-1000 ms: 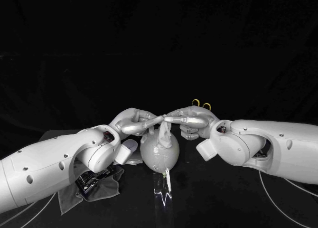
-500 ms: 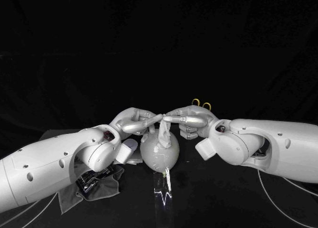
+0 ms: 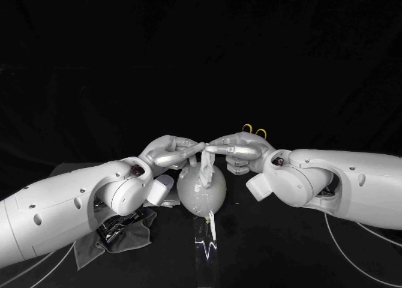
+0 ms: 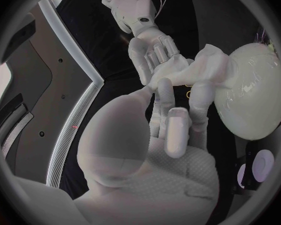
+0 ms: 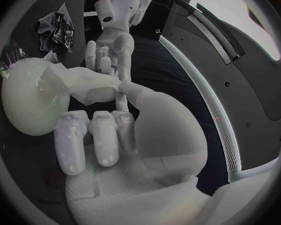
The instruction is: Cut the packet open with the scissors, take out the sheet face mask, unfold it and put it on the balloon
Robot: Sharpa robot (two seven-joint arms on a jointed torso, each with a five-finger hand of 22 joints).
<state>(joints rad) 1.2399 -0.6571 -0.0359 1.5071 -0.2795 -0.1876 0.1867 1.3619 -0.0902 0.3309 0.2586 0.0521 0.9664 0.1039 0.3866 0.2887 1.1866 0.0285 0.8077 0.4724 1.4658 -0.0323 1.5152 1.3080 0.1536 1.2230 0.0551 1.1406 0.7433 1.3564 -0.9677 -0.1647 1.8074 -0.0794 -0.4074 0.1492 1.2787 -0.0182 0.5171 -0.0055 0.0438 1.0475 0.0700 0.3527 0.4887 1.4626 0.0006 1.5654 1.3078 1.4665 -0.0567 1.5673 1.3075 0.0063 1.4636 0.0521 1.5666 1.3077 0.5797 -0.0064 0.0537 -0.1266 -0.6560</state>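
A pale balloon (image 3: 201,191) stands at the table's middle, between my two arms. Just above it hangs the folded white sheet mask (image 3: 204,161), its lower end touching the balloon's top. My left hand (image 3: 171,151) pinches the mask's top from one side and my right hand (image 3: 240,150) pinches it from the other, fingertips nearly meeting. The left wrist view has the mask (image 4: 200,72) draped against the balloon (image 4: 256,95), with the right hand (image 4: 150,52) beyond. In the right wrist view the mask (image 5: 84,85) stretches from my fingers to the balloon (image 5: 28,100).
The scissors' yellow handles (image 3: 255,130) peek out behind my right hand. A dark cut packet (image 3: 119,228) lies on a grey cloth (image 3: 89,252) under my left forearm. A glossy strip (image 3: 205,240) runs from the balloon toward the table's front edge.
Both hands have stayed at the same height, holding the mask's top above the balloon. The balloon stays put.
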